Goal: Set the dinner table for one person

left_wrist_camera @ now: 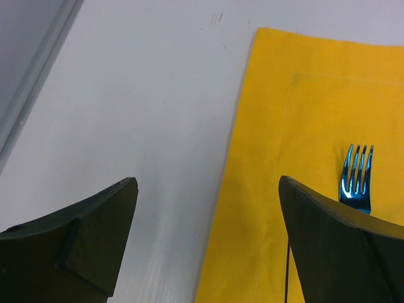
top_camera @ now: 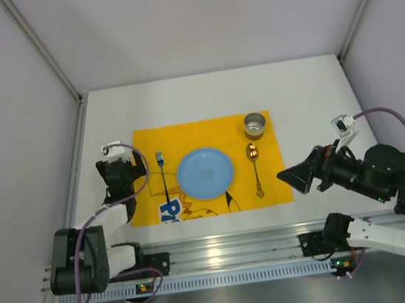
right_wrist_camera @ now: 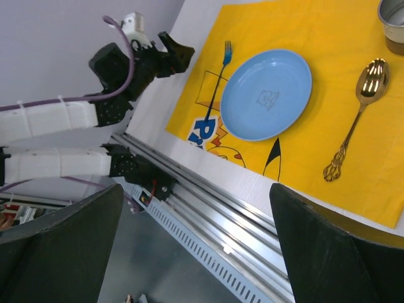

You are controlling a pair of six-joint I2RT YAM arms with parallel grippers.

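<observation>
A: Fingers?
B: Both sets spread wide, holding nothing. The left gripper [left_wrist_camera: 207, 183] is at the left edge of the cloth [top_camera: 149, 140], the right gripper [right_wrist_camera: 196, 189] beside its right edge.
A: Worktop?
B: The worktop [top_camera: 210, 94] is white, walled, under everything. I'd say rigid, heavy, fixed; nowhere to grab it.
A: On it?
B: Fork [top_camera: 163, 173], plate [top_camera: 205, 173], spoon [top_camera: 254, 161], with the cup [top_camera: 255, 124] farthest. Looks set.

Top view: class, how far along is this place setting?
Done: blue plate centred on the yellow cloth, fork left, gold spoon right, metal cup beyond the spoon. In hand: nothing; left gripper and right gripper stand open, clear. Left: apparently nothing.
</observation>
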